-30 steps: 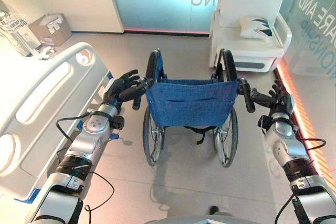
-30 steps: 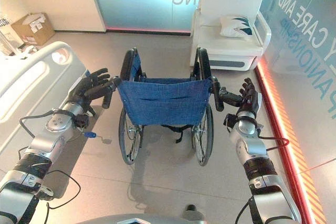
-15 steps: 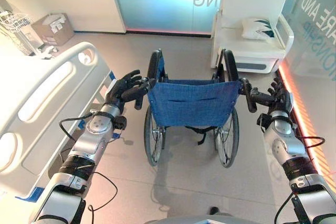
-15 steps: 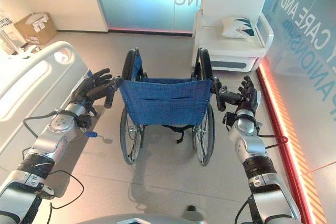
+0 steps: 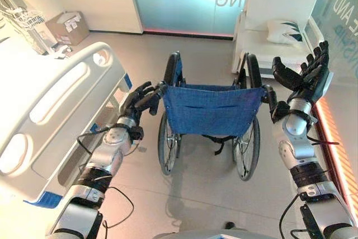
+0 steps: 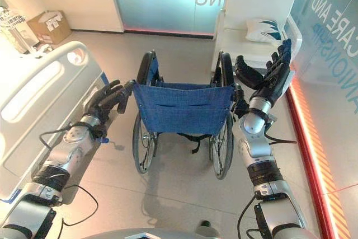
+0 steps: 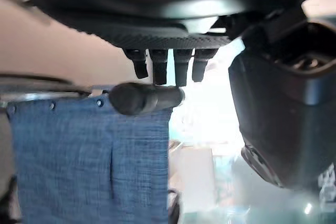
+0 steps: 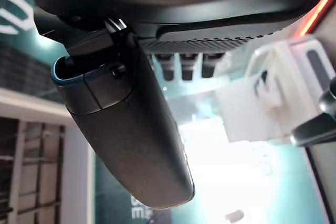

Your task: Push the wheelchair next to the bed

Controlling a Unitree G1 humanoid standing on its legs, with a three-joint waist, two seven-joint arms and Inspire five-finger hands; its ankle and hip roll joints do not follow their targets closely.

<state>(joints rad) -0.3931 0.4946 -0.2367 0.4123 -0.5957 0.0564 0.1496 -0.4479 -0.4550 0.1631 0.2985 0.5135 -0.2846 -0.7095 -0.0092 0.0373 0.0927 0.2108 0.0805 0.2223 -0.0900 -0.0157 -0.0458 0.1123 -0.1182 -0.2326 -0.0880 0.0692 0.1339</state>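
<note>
My right hand (image 5: 305,74) has lifted off its grip, fingers spread; left hand (image 5: 136,98) rests loosely open on its grip (image 7: 144,98). Wheelchair (image 5: 211,110) stands beside bed (image 5: 56,104), apparently done.

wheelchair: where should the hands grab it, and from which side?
Take the wheelchair by its two black push handles, coming from behind. They stick out rearward at the top corners of the blue backrest, toward the robot. The left hand is already at its handle; the right hand is raised, open, above its own.
</note>
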